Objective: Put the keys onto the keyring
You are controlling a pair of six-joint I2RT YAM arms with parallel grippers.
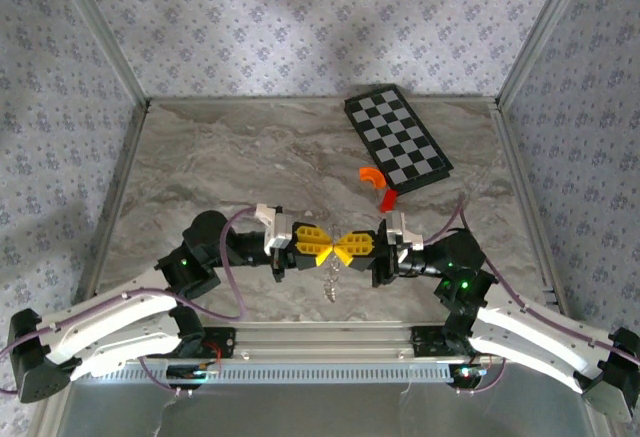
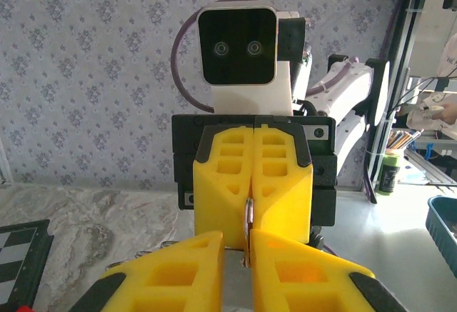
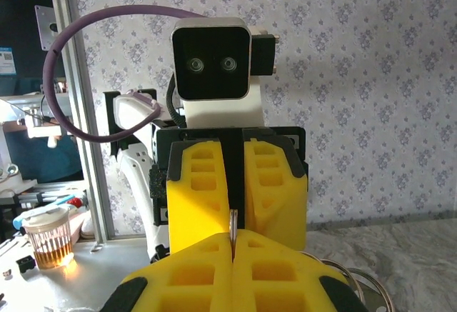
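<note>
Left gripper [image 1: 334, 248]: closing on keyring [image 1: 331, 282]
Right gripper [image 1: 353, 247]: clamping keyring
Keyring: dangling vertically, near-edge middle
Desk [image 1: 250, 157]: marbled; floral walls [image 1: 300, 17] surrounding

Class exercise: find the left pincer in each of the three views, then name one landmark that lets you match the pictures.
Top external: left pincer at centre, the left-hand yellow half where the tips meet.
Left wrist: left pincer at bottom centre, seen from behind.
Right wrist: left pincer at centre, the upper yellow pair facing the camera.
Shared landmark: the silvery keyring at the meeting tips.
</note>
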